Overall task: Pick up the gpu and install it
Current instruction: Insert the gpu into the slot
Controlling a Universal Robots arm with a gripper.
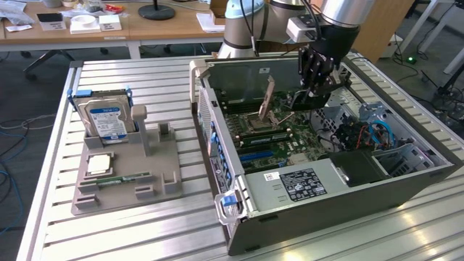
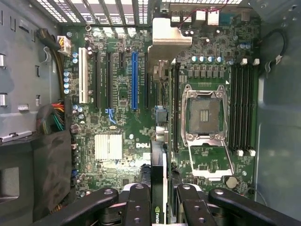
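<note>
gripper (image 2: 162, 194) clamps gpu (image 2: 159, 165) edge-on | above motherboard (image 2: 122, 141) | seemingly beside blue slot (image 2: 134, 80)

The table (image 1: 145, 234) is ribbed bare aluminium with a dull, brushed sheen. The computer case (image 1: 326, 217) is grey sheet metal, matt outside. The motherboard (image 2: 122, 127) is glossy green circuit board. Its socket frame (image 2: 204, 136) is bright polished metal, its heatsink (image 2: 108, 146) is pale finned metal, and its long slot (image 2: 134, 80) is shiny blue plastic. The fingers (image 2: 137, 207) are black and matt, studded with shiny bolt heads. The gpu (image 2: 159, 183) looks dark and matt. The hard drive (image 1: 107, 120) is silver metal under a glossy label, and the holder (image 1: 156, 174) is matt grey plastic.
</note>
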